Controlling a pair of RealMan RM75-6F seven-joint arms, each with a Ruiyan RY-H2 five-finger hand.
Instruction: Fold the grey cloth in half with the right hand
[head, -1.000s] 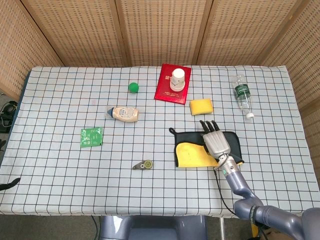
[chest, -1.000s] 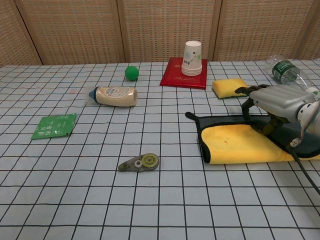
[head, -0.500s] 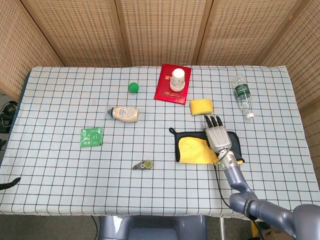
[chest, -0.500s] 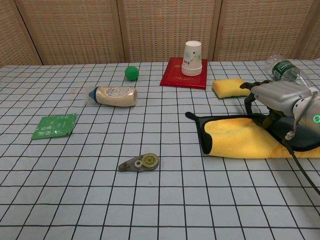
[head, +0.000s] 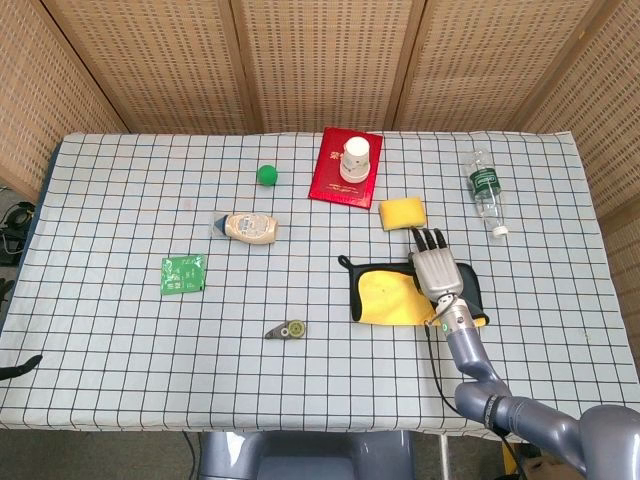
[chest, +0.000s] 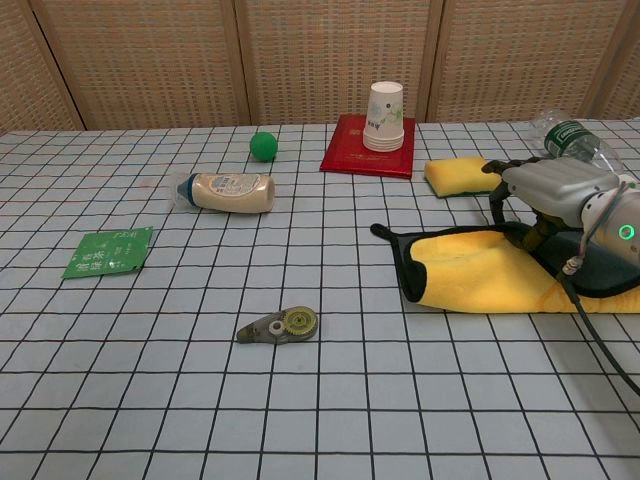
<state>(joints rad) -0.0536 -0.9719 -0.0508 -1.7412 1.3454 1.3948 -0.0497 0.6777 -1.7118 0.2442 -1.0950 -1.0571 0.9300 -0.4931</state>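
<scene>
The grey cloth (head: 391, 298) lies right of the table's middle, its yellow inner side turned up over the dark grey layer (chest: 470, 276). My right hand (head: 436, 270) rests palm down on the cloth's right part. Its fingers (chest: 512, 205) curl down onto the far edge beyond the yellow flap. The yellow flap reaches nearly to the far grey edge, and a grey loop sticks out at the left corner. My left hand shows only as a dark tip at the left edge of the head view.
A yellow sponge (head: 402, 212) lies just behind the cloth and a water bottle (head: 485, 190) to its right. Further back stands a red booklet (head: 330, 180) with paper cups (chest: 386, 116). A correction-tape roller (head: 288, 329), a lying bottle (head: 248, 228), a green ball (head: 266, 175) and a green packet (head: 184, 274) lie to the left.
My right hand has moved away from me towards the far edge, taking the yellow flap with it. The near grey strip is now covered.
</scene>
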